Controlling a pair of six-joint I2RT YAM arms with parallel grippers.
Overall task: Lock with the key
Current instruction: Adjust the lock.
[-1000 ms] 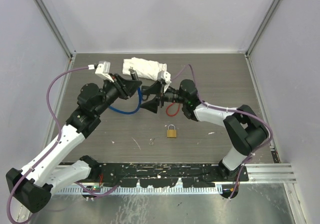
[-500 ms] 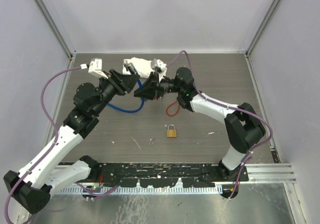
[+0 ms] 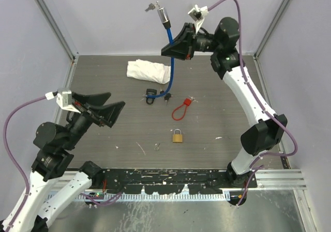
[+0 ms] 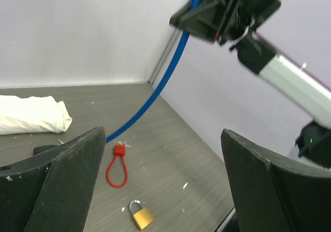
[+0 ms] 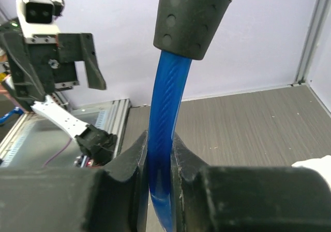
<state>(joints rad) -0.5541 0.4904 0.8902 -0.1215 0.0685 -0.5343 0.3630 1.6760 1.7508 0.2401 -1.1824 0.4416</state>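
My right gripper [image 3: 172, 46] is raised high at the back and shut on a blue cable lock [image 3: 171, 61]; in the right wrist view the cable [image 5: 164, 113] is pinched between its fingers below the black lock head [image 5: 190, 19]. A small metal key [image 3: 151, 6] sticks out beside the head [image 3: 164, 15]. The cable's lower end hangs toward a black piece [image 3: 150, 95] on the table. My left gripper [image 3: 117, 99] is raised at the left, open and holding nothing [image 4: 161, 133]. A brass padlock [image 3: 177, 135] [image 4: 140, 215] lies with its shackle closed.
A crumpled white cloth [image 3: 149, 70] lies at the back of the table. A red cable loop [image 3: 180, 109] [image 4: 117, 167] lies between the black piece and the padlock. Grey walls and metal posts enclose the table.
The left gripper has let go of the cable lock, opened wide and drawn back to the near left. The right gripper has shut on the blue cable and lifted it high toward the back.
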